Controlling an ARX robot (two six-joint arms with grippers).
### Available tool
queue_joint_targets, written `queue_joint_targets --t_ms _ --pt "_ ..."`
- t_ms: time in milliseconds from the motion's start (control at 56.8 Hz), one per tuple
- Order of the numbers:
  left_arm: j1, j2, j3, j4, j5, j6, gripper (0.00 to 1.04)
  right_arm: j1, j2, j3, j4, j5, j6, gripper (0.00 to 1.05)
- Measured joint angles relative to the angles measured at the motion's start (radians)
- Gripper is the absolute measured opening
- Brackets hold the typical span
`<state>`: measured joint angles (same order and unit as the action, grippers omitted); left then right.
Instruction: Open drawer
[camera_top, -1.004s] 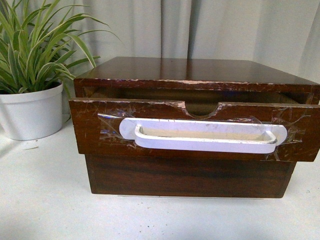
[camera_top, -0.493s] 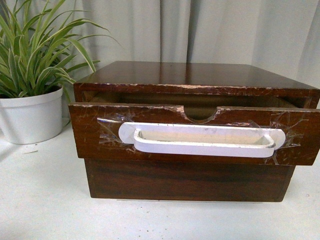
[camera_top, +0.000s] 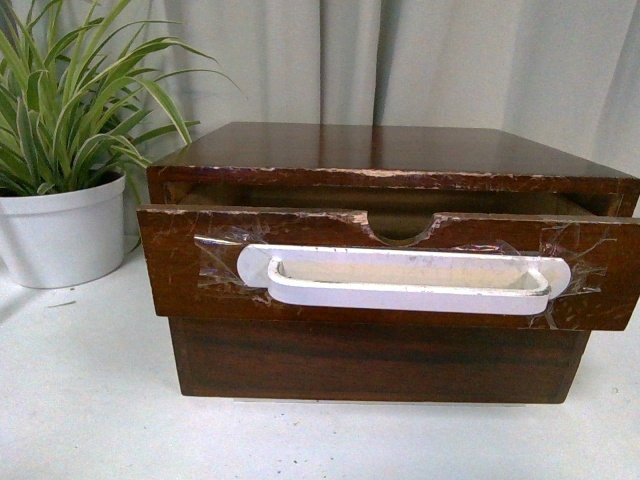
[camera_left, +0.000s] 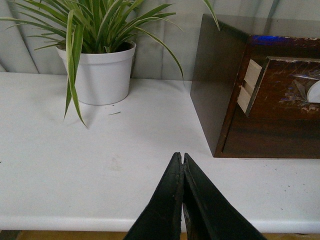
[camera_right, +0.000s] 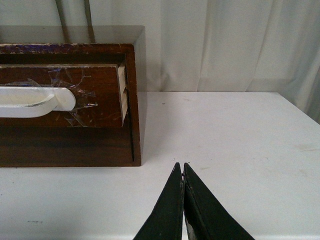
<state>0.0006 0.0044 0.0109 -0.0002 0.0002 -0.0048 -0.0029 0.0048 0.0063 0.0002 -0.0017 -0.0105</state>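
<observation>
Front view: the drawer (camera_top: 390, 268) is sitting pulled partly out of the cabinet (camera_top: 390, 150), neither arm showing. Left wrist view: left gripper (camera_left: 182, 159) is hanging clenched, empty, drawer well beyond its jaws. Right wrist view: right gripper (camera_right: 181, 169) clenched too, drawer ahead, apart.

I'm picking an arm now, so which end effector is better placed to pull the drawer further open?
Neither clearly. Left end effector and right end effector are both shut, back from the drawer, flanking it. The handle sits between them.
</observation>
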Motion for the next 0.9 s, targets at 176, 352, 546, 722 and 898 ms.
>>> queue_joint_targets --t_ms 176,352,546,722,898 --pt "0.0 0.0 0.0 0.0 0.0 0.0 0.04 0.0 0.0 0.0 0.0 0.0 0.0 0.01" --pt "0.0 0.0 0.0 0.0 0.0 0.0 0.39 0.0 0.0 0.0 0.0 0.0 0.0 0.32" --pt "0.0 0.0 0.0 0.0 0.0 0.0 0.85 0.0 0.0 0.0 0.0 0.0 0.0 0.76" --pt "0.0 0.0 0.0 0.0 0.0 0.0 0.98 0.0 0.0 0.0 0.0 0.0 0.001 0.96" --pt "0.0 0.0 0.0 0.0 0.0 0.0 0.98 0.0 0.0 0.0 0.0 0.0 0.001 0.96"
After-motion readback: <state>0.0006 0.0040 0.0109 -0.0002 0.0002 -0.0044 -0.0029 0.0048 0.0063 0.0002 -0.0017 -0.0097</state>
